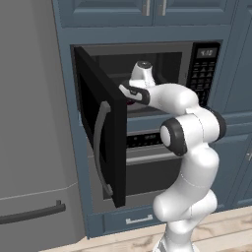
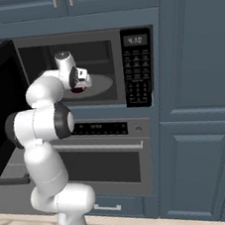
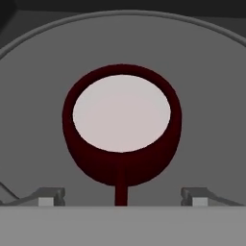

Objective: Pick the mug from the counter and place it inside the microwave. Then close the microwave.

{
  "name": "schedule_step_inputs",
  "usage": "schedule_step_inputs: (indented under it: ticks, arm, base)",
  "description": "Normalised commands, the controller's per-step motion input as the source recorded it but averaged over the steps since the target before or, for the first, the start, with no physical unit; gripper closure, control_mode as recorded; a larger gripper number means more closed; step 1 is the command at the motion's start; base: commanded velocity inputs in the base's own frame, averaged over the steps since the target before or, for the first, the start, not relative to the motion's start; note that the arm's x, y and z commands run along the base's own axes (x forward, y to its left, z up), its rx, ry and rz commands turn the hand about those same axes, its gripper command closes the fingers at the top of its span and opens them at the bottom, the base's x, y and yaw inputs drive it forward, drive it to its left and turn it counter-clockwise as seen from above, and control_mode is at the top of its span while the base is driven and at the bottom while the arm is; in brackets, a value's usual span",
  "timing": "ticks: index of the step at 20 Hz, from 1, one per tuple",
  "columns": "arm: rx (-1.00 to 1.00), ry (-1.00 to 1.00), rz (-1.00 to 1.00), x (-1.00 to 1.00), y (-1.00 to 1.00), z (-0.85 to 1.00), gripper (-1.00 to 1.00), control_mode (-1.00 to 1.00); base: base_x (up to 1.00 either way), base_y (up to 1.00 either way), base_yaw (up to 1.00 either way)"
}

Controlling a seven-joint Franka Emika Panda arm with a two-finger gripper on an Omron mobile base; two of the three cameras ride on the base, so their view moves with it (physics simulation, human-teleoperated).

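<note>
Dark red mug (image 3: 122, 129), white inside, sits upright on the grey round turntable (image 3: 211, 86) inside the microwave (image 2: 94, 67); in the hand view it is seen from above, rim a full oval, thin handle pointing toward the camera; gripper (image 3: 122, 196) directly over it, the two finger tips (image 3: 48, 197) spread wide, one on each side of the handle, neither touching the cup wall; mug stands free, not pinched.

Right base view: a sliver of dark red (image 2: 78, 90) shows just below the hand, on the pale plate (image 2: 101, 83) in the cavity; the white arm (image 2: 43, 123) reaches in from the lower left, wrist bent down over the plate.

Left base view: microwave door (image 1: 101, 133) swung open to the left, dark window, curved grey vertical handle (image 1: 100, 147) on its outer face; keypad with lit display (image 1: 204, 69) at the right of the cavity.

Below the microwave: built-in oven (image 2: 107, 155) with horizontal handle; blue-grey cabinet fronts (image 2: 198, 64) around and above; grey refrigerator (image 1: 29, 147) at far left; light wood floor (image 1: 231, 226).
</note>
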Motion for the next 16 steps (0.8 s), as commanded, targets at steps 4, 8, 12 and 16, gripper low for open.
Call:
schedule_step_inputs:
  ticks: [4,8,12,16]
  arm:
    - [0.00,-0.02,0.00,-0.45,-0.03,0.13,-1.00,-1.00]
    - [0.00,-0.03,0.00,-0.50,-0.09,0.09,-1.00,-1.00]
    - [0.00,-0.04,0.00,-0.46,-0.13,0.02,-1.00,-1.00]
    - [0.00,-0.05,0.00,-0.54,-0.13,0.00,-1.00,-1.00]
  base:
    - [0.00,0.00,0.00]
    - [0.00,0.00,0.00]
    - [0.00,0.00,0.00]
    - [0.00,0.00,0.00]
